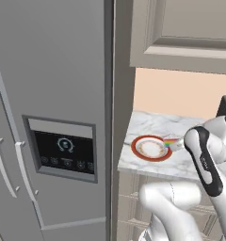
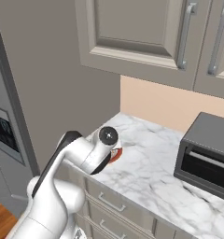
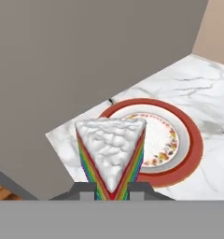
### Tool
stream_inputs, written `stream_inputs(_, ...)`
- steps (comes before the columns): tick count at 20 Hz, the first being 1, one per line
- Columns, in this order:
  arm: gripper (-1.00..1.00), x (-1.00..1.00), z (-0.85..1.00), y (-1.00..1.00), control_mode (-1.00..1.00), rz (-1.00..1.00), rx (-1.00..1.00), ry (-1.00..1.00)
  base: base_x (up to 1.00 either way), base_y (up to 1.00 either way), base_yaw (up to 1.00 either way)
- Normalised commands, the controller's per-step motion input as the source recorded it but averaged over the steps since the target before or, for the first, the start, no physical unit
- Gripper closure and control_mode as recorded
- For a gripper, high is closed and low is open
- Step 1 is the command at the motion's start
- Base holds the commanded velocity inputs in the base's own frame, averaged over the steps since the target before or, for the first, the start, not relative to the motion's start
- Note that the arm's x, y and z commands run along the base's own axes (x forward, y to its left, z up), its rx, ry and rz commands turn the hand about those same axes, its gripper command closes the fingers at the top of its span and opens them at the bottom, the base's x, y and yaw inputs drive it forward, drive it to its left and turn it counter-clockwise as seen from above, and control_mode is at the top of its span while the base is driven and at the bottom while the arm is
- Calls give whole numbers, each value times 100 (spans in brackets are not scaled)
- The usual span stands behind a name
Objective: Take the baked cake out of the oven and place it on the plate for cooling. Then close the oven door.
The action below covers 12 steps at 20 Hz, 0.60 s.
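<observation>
My hand (image 3: 111,190) pinches the rainbow cake slice (image 3: 111,156) by its tip, above the marble tabletop (image 1: 152,124), near the red-rimmed plate (image 1: 151,148). I can read no writing on the fridge panel (image 1: 64,149).

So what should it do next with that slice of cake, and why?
Probably ease the cake forward over the middle of the plate and lower it. The claw grips the slice by its tip, above the plate's near rim, not yet resting on it.
</observation>
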Motion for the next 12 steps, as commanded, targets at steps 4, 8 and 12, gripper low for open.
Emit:
stream_inputs(4,100,18,-24,0,-100,6,0,0,0,0,0)
stream_inputs(8,100,17,-22,0,-100,2,0,0,0,0,0)
stream_inputs(12,100,29,-12,0,-100,0,1,0,0,0,0)
